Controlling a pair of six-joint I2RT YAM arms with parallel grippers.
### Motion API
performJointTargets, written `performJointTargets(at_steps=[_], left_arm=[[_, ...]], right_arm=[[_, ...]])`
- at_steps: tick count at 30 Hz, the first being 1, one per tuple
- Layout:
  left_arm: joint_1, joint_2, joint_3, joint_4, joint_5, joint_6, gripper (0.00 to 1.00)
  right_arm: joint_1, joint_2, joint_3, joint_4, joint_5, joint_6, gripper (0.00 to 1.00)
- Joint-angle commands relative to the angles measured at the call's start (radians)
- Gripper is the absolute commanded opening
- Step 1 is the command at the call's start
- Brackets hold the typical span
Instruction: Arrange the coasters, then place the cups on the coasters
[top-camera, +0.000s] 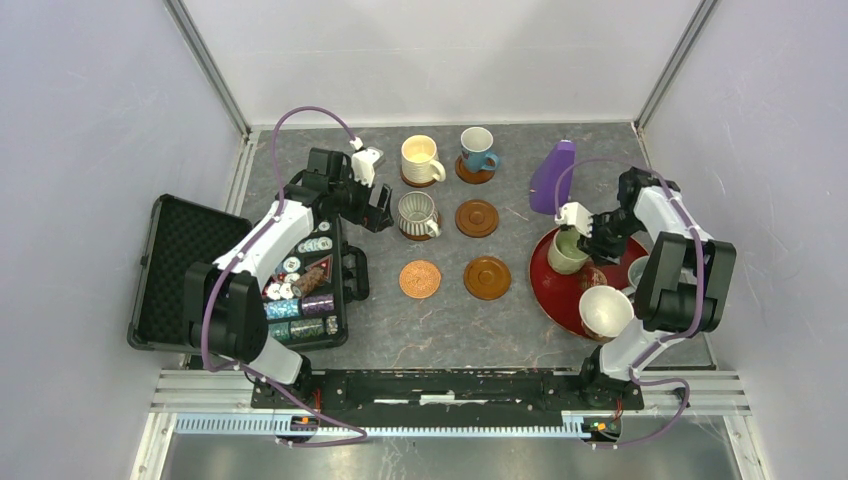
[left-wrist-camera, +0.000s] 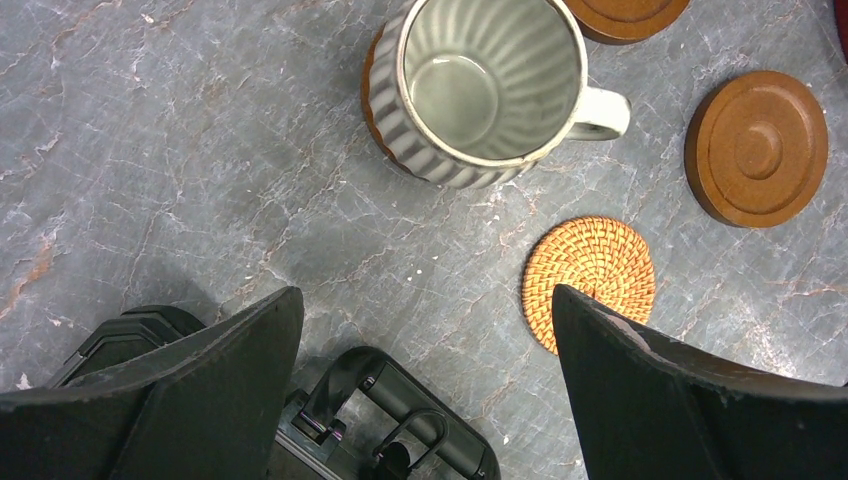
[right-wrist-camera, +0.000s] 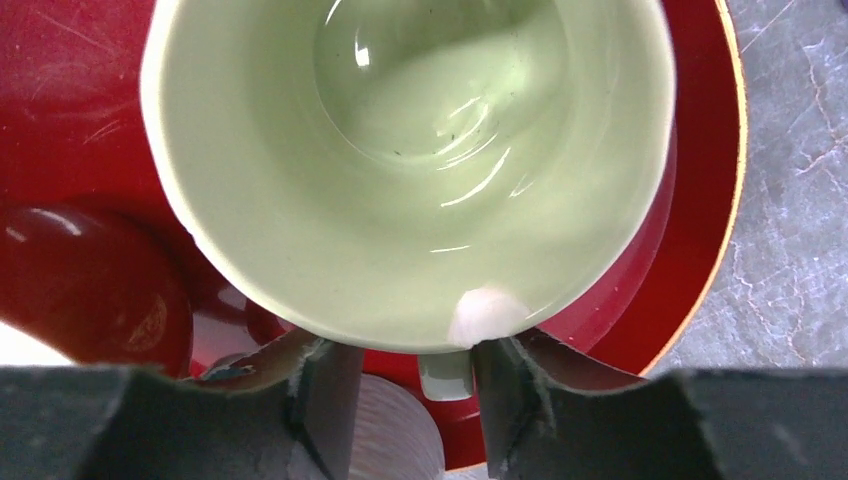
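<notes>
Coasters (top-camera: 477, 217): 6 laid out in 2 columns of 3 at the middle of the desk (top-camera: 450, 330); the arranging half of the job looks finished.
Left tool (left-wrist-camera: 425, 310): hovers just left of the grid, above the desk, with its jaws spread wide and nothing between them.
Left column: cream cup (top-camera: 420, 158) sits on the far coaster and grey striped cup (top-camera: 416, 212) on the middle one. The copper-orange coaster (top-camera: 420, 279), nearest the arms, is bare.
Right column: blue cup (top-camera: 477, 150) sits on the far coaster; the middle and near coasters are both bare.
Red tray (top-camera: 548, 290): lies right of the grid and carries the cups not yet moved.
Pale green cup (top-camera: 567, 250): stands upright on the left part of the red tray, well apart from any coaster.
Right tool (right-wrist-camera: 412, 370): at the pale green cup, 1 finger on each side of its handle and the jaws drawn in part-way. I cannot tell whether they actually pinch the handle.
White cup (top-camera: 605, 310): on the near part of the red tray.
3rd cup (top-camera: 637, 268): on the tray, mostly hidden by the right arm.
Done: 3 of 6 cups seated.
Left: 3 cups to carry over to 3 bare coasters; the pale green cup looks to be next.
</notes>
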Motion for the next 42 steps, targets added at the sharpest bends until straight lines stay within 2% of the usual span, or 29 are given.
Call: performJointTargets(at_steps=[1,5,9,15,19,22,25,29,36,42], left_arm=[[-0.002,-0.021,0.024,0.004,-0.003,0.044,1.00],[-0.002,-0.018,0.019,0.015,0.002,0.034,1.00],[-0.002,-0.021,0.008,0.030,0.007,0.023,1.00],[-0.002,-0.034,-0.003,0.048,0.002,0.006,1.00],[-0.002,-0.046,-0.003,0.049,-0.006,0.000,1.00],[-0.002,-0.053,-0.004,0.050,-0.010,0.000,1.00],[-0.002,-0.063,-0.006,0.049,-0.019,-0.009,1.00],[-0.002,-0.085,-0.022,0.055,-0.040,-0.017,1.00],[-0.001,-0.111,-0.032,0.058,-0.066,0.030,1.00],[-0.001,-0.122,-0.049,0.060,-0.070,0.021,1.00]], right_arm=[[0.005,-0.050,-0.058,0.067,-0.048,0.046,0.44],[0.005,-0.097,-0.076,0.071,-0.059,0.078,0.25],[0.006,-0.139,-0.059,0.069,-0.102,0.155,0.00],[0.025,-0.184,0.019,0.062,-0.230,0.322,0.00],[0.125,-0.218,0.053,0.165,-0.250,0.543,0.00],[0.239,-0.249,0.036,0.299,-0.212,0.746,0.00],[0.354,-0.266,-0.002,0.456,-0.097,0.998,0.00],[0.457,-0.234,0.010,0.507,0.045,1.188,0.00],[0.582,-0.149,0.039,0.552,0.209,1.291,0.00],[0.631,-0.043,0.115,0.572,0.259,1.319,0.00]])
